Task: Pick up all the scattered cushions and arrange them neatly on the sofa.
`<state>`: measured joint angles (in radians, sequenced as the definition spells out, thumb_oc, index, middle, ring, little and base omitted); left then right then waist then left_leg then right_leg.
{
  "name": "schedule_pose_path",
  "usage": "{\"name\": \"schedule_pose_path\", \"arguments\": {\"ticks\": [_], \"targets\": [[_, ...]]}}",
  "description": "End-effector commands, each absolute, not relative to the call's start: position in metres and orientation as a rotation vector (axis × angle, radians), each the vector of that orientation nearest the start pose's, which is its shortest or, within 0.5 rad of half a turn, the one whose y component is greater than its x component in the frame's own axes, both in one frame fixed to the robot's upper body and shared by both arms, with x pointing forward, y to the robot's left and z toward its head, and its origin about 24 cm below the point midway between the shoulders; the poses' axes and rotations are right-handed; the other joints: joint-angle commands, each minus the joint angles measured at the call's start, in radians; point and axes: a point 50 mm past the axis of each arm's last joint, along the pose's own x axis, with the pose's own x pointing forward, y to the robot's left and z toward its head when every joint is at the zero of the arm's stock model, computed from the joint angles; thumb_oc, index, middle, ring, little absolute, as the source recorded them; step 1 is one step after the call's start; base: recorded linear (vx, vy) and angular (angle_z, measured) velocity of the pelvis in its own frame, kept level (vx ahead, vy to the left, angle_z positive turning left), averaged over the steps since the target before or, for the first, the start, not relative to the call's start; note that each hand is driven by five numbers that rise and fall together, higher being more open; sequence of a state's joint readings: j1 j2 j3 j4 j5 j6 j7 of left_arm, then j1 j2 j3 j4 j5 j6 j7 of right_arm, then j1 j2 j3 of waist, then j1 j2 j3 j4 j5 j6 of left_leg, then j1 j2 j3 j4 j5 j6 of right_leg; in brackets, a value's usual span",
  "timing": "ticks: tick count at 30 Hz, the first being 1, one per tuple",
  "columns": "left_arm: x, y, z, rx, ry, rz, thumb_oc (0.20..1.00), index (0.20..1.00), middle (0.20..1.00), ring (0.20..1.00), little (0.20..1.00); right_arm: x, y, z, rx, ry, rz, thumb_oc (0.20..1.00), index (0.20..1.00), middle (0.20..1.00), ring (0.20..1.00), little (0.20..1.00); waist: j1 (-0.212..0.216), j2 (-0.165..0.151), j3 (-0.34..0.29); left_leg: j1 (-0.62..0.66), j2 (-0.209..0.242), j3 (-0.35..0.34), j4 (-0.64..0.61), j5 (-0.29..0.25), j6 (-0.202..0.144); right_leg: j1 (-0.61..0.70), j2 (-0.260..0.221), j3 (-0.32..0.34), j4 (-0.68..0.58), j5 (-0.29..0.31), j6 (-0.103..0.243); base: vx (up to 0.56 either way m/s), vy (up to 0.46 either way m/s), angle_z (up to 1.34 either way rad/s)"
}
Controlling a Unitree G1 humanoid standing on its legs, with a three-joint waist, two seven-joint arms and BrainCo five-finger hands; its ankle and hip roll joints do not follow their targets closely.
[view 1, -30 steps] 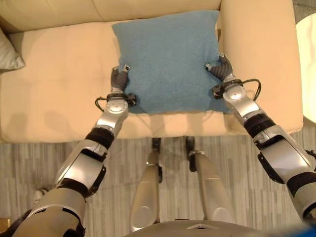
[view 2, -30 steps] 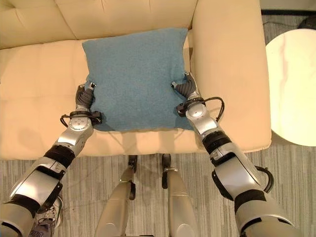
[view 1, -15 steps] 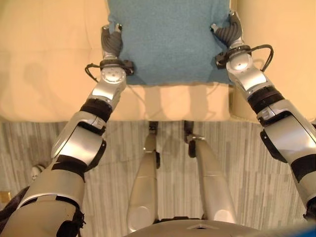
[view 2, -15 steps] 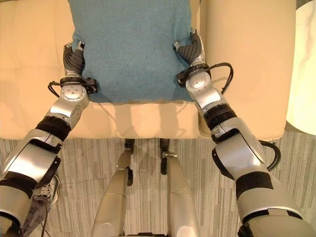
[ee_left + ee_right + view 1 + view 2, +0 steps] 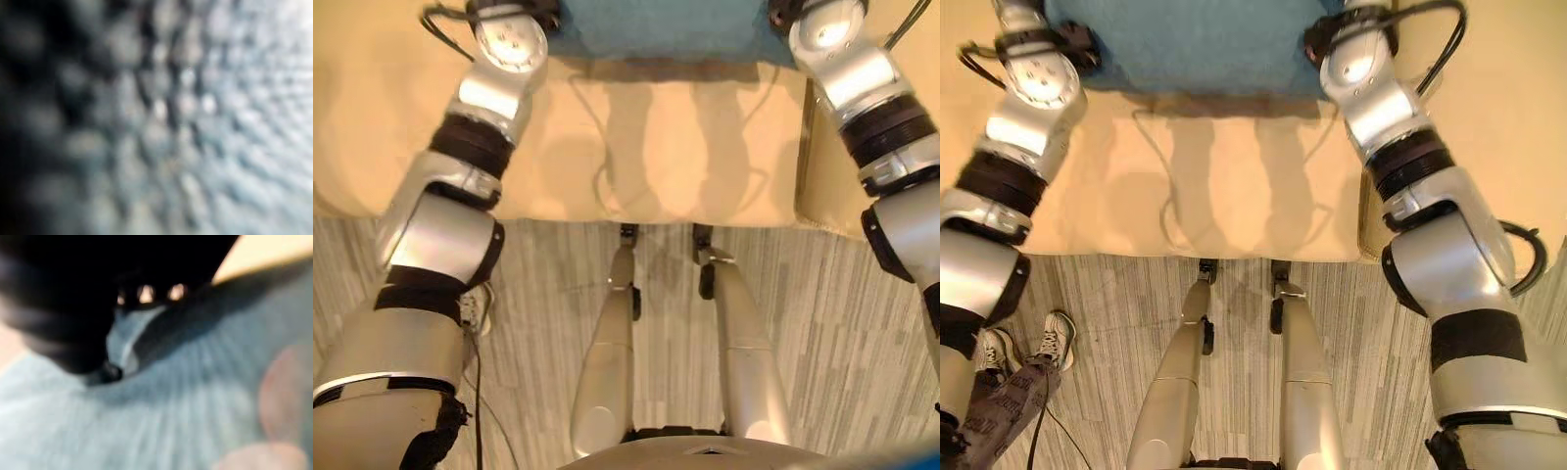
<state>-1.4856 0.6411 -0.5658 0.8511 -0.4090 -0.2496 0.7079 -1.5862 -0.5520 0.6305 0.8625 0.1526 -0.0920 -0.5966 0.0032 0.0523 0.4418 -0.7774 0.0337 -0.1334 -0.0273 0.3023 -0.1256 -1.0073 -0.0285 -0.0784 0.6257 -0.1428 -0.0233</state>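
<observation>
A blue cushion point(image 5: 1195, 44) is held between my hands above the cream sofa seat point(image 5: 1234, 176), with just its front edge showing at the top of the eye views. My left hand point(image 5: 1020, 12) sits at the cushion's left front corner, cut off by the picture's edge. My right arm reaches to the cushion's right front corner. In the right wrist view the right hand's dark cover point(image 5: 63, 308) rests against the blue fabric point(image 5: 171, 396). The left wrist view looks at the cushion's weave point(image 5: 195, 122) from very close. Neither hand's fingers can be made out.
The sofa's right armrest point(image 5: 1518, 117) stands beside my right arm. Grey striped carpet point(image 5: 1351, 333) lies in front of the sofa. A person's shoe point(image 5: 1056, 338) and trouser leg point(image 5: 1004, 406) are on the floor at the lower left.
The sofa has shifted up the picture and my hands have raised the cushion; the cushion and hands now sit at the top edge. Both hands stay at the cushion's front corners.
</observation>
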Motion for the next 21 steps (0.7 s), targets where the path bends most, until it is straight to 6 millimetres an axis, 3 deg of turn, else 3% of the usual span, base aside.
{"name": "schedule_pose_path", "arguments": {"ticks": [1,3,5,6,7,9,12,16,20,21], "targets": [[0.335,0.126,0.451,0.187,-1.251,0.369,0.2,0.2,0.2,0.2,0.2,0.337,-0.058,0.443,-0.559,-1.263,-0.213,0.2,0.2,0.2,0.2,0.2,-0.003,-0.006,-0.085,0.176,-0.001,-0.019,-0.06,-0.125,-0.027,0.163,-0.027,0.036,-0.428,0.209,0.165,0.02,-0.074,0.11],[0.338,0.124,0.454,0.193,-1.23,0.371,0.2,0.2,0.2,0.2,0.2,0.333,-0.069,0.46,-0.57,-1.284,-0.278,0.2,0.2,0.2,0.2,0.2,0.008,0.007,-0.085,0.147,-0.007,-0.039,-0.06,-0.098,-0.046,0.137,-0.029,0.022,-0.405,0.198,0.162,-0.01,-0.1,0.18],[0.35,0.136,0.448,0.229,-1.147,0.424,0.2,0.2,0.2,0.2,0.2,0.333,-0.084,0.471,-0.62,-1.268,-0.349,0.2,0.2,0.2,0.2,0.2,0.017,0.008,-0.09,0.11,-0.018,-0.053,-0.06,-0.081,-0.056,0.098,-0.037,0.007,-0.372,0.184,0.16,-0.05,-0.119,0.39],[0.36,0.141,0.443,0.268,-1.068,0.433,0.576,0.576,0.576,0.576,0.576,0.339,-0.084,0.469,-0.633,-1.219,-0.329,0.2,0.2,0.2,0.2,0.2,0.023,0.005,-0.087,0.092,-0.02,-0.059,-0.06,-0.071,-0.061,0.076,-0.036,0.004,-0.356,0.179,0.159,0.02,-0.115,0.35],[0.366,0.146,0.44,0.309,-1.005,0.455,1.0,1.0,1.0,1.0,1.0,0.349,-0.092,0.466,-0.697,-1.13,-0.333,1.0,1.0,1.0,1.0,1.0,0.026,0.004,-0.095,0.091,-0.021,-0.058,-0.06,-0.087,-0.063,0.073,-0.036,0.006,-0.349,0.149,0.162,0.01,-0.114,0.24],[0.368,0.143,0.452,0.383,-0.944,0.43,1.0,1.0,1.0,1.0,1.0,0.359,-0.097,0.47,-0.842,-0.985,-0.303,1.0,1.0,1.0,1.0,1.0,0.039,0.002,-0.082,0.056,-0.024,-0.06,-0.06,-0.071,-0.07,0.041,-0.04,0.002,-0.338,0.154,0.163,-0.03,-0.077,0.21],[0.369,0.155,0.452,0.378,-0.913,0.432,1.0,1.0,1.0,1.0,1.0,0.368,-0.107,0.459,-0.816,-0.904,-0.264,1.0,1.0,1.0,1.0,1.0,0.045,0.003,-0.072,0.028,-0.027,-0.063,-0.06,-0.054,-0.07,0.015,-0.037,-0.008,-0.324,0.154,0.159,-0.04,-0.055,0.18],[0.376,0.17,0.434,0.377,-0.871,0.449,1.0,1.0,1.0,1.0,1.0,0.374,-0.098,0.438,-0.799,-0.893,-0.181,1.0,1.0,1.0,1.0,1.0,0.039,0.002,-0.056,0.039,-0.026,-0.054,-0.06,-0.053,-0.071,0.01,-0.034,-0.002,-0.301,0.145,0.154,-0.01,-0.008,0.05],[0.379,0.177,0.425,0.377,-0.855,0.457,1.0,1.0,1.0,1.0,1.0,0.375,-0.095,0.431,-0.797,-0.899,-0.158,1.0,1.0,1.0,1.0,1.0,0.036,0.005,-0.048,0.065,-0.026,-0.049,-0.06,-0.058,-0.072,0.028,-0.037,0.002,-0.302,0.145,0.152,0.0,0.015,-0.03],[0.381,0.186,0.414,0.371,-0.838,0.464,1.0,1.0,1.0,1.0,1.0,0.377,-0.096,0.422,-0.792,-0.889,-0.144,1.0,1.0,1.0,1.0,1.0,0.035,0.007,-0.041,0.09,-0.026,-0.05,-0.06,-0.063,-0.071,0.053,-0.04,0.002,-0.305,0.142,0.15,0.01,0.057,-0.1]]}}
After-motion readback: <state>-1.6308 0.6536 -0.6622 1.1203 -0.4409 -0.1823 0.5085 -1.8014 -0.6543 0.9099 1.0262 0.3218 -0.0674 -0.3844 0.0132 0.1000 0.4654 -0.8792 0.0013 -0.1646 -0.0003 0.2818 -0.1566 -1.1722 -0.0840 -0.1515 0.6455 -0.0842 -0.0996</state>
